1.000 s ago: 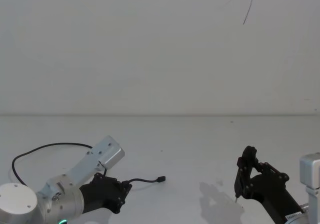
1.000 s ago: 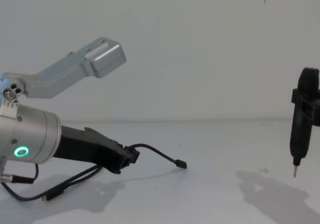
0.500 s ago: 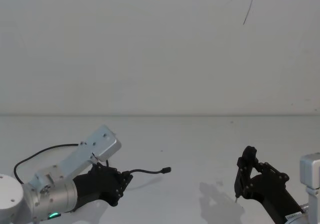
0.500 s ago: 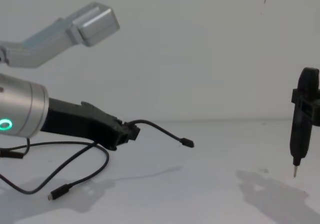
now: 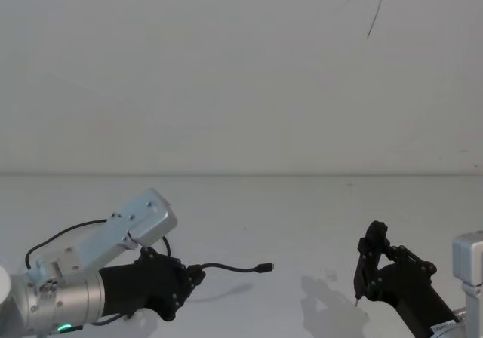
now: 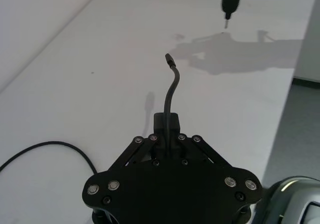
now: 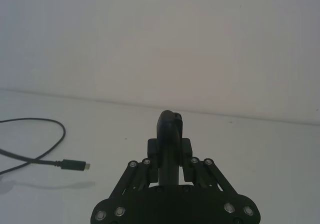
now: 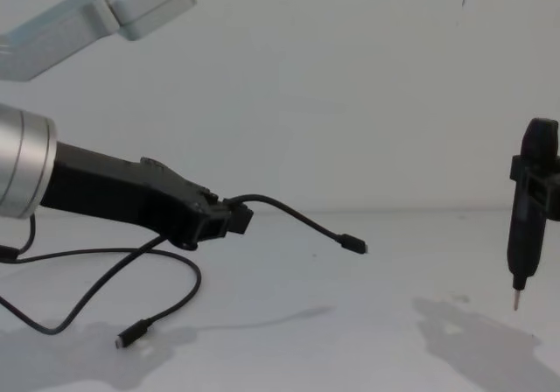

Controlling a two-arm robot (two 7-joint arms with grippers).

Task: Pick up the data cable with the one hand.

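While left gripper (image 8: 236, 220) jaws clamp data cable (image 8: 304, 220), plug end juts ahead; right gripper (image 7: 169, 151) grips screwdriver (image 8: 522, 234) aside.

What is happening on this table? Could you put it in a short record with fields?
Left gripper: shut on the data cable, held above the white table
Cable's near end: a short length juts past the gripper, plug in the air
Cable's far end: droops in a loop, second plug low near the table
Right gripper: off to the right, shut on a screwdriver, tip pointing down
Task state: cable grasped and off the table at the grip
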